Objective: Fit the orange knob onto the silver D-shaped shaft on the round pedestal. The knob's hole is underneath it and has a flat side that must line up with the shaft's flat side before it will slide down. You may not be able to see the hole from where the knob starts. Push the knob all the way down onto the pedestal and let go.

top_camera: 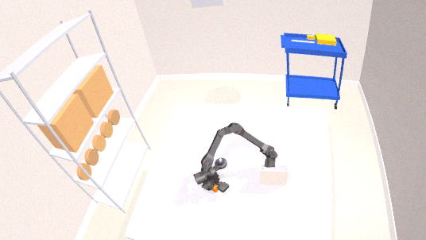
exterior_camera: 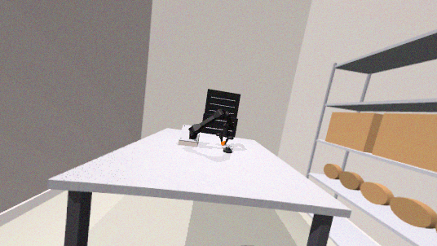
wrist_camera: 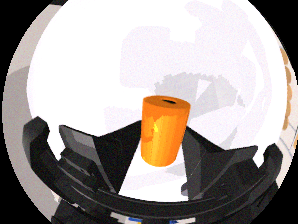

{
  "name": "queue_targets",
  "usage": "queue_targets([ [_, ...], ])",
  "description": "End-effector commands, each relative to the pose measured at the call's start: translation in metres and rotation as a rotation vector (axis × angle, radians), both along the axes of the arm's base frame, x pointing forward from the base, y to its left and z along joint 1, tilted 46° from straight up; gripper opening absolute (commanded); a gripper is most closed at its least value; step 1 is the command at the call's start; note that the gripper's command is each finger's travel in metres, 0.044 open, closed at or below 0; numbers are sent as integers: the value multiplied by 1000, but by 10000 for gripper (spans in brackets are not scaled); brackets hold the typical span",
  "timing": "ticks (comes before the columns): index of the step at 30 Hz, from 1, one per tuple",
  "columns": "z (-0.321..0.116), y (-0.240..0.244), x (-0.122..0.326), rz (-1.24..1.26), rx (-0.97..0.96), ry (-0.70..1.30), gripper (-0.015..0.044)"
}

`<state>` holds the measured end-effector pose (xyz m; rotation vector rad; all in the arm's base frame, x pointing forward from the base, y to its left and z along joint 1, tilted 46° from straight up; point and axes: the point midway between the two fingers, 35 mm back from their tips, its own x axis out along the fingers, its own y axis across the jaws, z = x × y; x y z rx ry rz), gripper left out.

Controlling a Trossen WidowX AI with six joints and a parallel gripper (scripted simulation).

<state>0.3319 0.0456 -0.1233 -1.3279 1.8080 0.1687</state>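
From above, apparently at the grasping step, with orange knob (top_camera: 214,188) (exterior_camera: 222,143) (wrist_camera: 164,132) near round pedestal (top_camera: 223,164) (exterior_camera: 227,150), not on it. From outside, low over table (exterior_camera: 192,175); probably calls for lifting, then aligning flats. At the wrist, gripper (top_camera: 216,187) (exterior_camera: 223,141) (wrist_camera: 162,127) clamped on knob: plain cylinder, dark slot in end face.

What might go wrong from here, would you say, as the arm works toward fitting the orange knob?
The gripper is closed on the orange knob; it might slip or turn during the move.

The underside hole's flat is not visible, so the knob could jam on the shaft if misaligned.

The round pedestal stands to one side and is out of the wrist view, so the approach may end up off-center.
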Motion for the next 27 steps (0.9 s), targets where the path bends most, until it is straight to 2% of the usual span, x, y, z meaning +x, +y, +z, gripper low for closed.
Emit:
queue_targets([
  [1, 7, 9, 3, 5, 9, -13, 180],
  [5, 7, 9, 3, -10, 8, -28, 180],
  [16, 7, 9, 3, -260, -11, -282, 180],
  [22, 7, 9, 3, -279, -13, -301, 180],
  [27, 7, 9, 3, -380, -21, -403, 180],
])
